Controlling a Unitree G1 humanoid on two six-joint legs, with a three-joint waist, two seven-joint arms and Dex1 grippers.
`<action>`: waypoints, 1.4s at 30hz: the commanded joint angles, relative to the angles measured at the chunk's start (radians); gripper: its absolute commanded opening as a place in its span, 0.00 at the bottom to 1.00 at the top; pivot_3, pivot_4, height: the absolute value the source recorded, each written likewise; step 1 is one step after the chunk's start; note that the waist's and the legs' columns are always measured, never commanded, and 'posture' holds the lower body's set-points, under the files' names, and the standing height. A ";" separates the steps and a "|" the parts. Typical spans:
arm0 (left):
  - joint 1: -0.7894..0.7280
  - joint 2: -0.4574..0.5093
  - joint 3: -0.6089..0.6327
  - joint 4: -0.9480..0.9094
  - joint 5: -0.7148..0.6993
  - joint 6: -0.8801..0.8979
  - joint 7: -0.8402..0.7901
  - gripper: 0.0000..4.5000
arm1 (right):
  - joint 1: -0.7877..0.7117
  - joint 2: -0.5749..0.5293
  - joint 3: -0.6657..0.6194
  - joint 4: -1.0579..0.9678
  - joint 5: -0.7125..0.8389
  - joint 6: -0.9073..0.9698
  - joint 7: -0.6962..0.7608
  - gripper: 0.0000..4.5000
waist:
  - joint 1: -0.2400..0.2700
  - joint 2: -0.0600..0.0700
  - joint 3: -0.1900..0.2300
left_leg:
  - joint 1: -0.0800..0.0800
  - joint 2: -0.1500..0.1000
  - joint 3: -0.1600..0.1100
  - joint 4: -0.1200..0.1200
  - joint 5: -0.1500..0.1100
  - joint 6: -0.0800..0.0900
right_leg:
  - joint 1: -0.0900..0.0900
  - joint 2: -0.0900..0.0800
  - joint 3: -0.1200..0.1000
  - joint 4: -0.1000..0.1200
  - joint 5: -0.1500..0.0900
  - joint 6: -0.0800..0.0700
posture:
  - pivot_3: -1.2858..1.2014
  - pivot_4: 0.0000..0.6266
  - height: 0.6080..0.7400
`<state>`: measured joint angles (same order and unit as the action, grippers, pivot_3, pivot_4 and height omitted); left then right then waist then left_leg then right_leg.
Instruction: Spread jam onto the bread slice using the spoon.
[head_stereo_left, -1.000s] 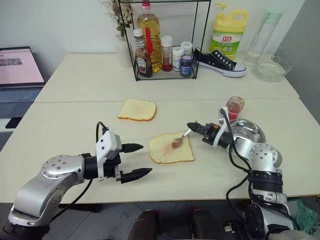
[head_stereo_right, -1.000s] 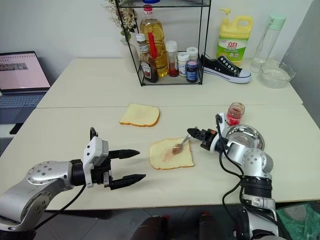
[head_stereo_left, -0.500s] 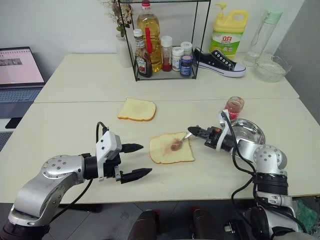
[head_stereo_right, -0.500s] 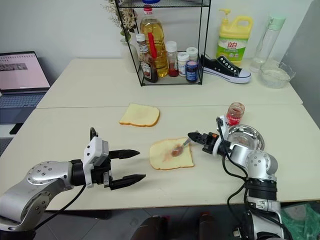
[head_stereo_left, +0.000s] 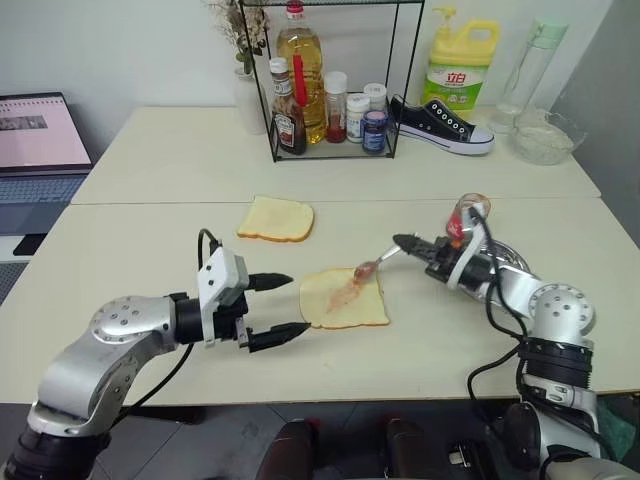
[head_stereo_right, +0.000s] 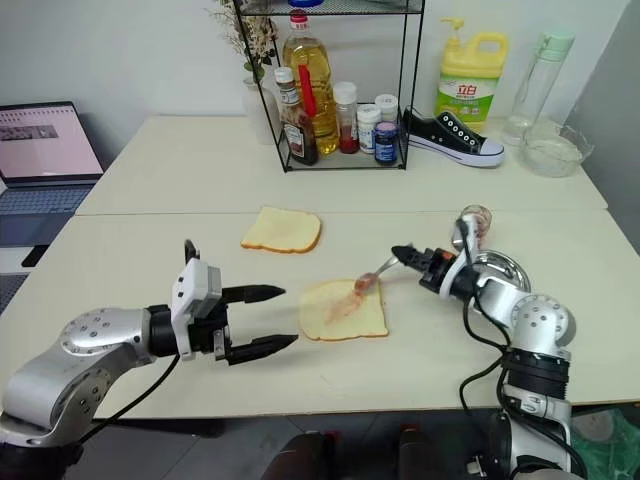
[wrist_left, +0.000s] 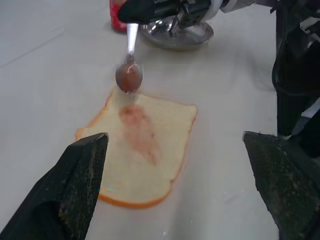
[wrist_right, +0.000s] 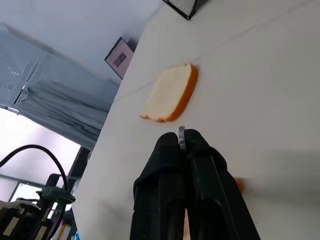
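One smear on bread slice (head_stereo_left: 345, 297); right pincer (head_stereo_left: 405, 242) pinching spoon (head_stereo_left: 372, 264) clear above it, probably to reload; left pincer (head_stereo_left: 285, 306) spread, idle.

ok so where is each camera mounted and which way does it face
Left and right eye views: on the head, looking forward and down over the table; both arms show, left gripper open, right gripper shut on the spoon.
Left wrist view: along its own spread fingers toward the bread slice and jam smear.
Right wrist view: along its closed fingers toward the second slice.
Shared: head and left wrist views show the spoon at the bread slice.
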<state>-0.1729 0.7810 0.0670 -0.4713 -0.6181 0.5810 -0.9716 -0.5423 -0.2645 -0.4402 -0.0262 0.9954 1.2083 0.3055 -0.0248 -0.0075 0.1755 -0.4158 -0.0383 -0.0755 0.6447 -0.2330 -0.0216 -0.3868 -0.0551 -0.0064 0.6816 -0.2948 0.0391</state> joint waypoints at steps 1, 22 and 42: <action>-0.105 -0.027 -0.059 0.020 0.028 -0.032 -0.010 1.00 | -0.016 -0.036 -0.062 -0.102 0.071 -0.007 -0.048 0.01 | -0.001 0.000 0.000 | 0.000 0.000 0.000 0.000 0.000 0.000 | 0.000 0.000 0.000 0.000 0.000 0.000 | 0.52 0.24 1.00; -0.506 -0.404 -0.402 0.440 0.320 -0.356 -0.089 1.00 | 0.235 -0.287 -0.259 -0.276 0.090 -0.141 -0.239 0.01 | -0.002 0.000 0.000 | -0.001 -0.001 0.001 0.000 0.000 0.000 | 0.001 0.000 0.000 0.000 0.000 0.000 | 0.52 0.24 1.00; -0.528 -0.470 -0.386 0.503 0.346 -0.398 -0.127 1.00 | 0.317 -0.287 -0.288 0.044 -0.019 -0.332 -0.183 0.05 | -0.002 0.000 0.000 | 0.000 -0.001 0.000 0.001 0.000 0.000 | 0.002 0.000 0.000 0.000 0.000 0.000 | 0.52 0.24 1.00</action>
<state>-0.6805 0.3153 -0.3379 0.0507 -0.2673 0.1935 -1.0943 -0.2248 -0.5399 -0.7080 0.0054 0.9853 0.8859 0.1284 -0.0272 -0.0075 0.1754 -0.4155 -0.0389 -0.0752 0.6459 -0.2328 -0.0213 -0.3843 -0.0550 -0.0069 0.6814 -0.2949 0.0393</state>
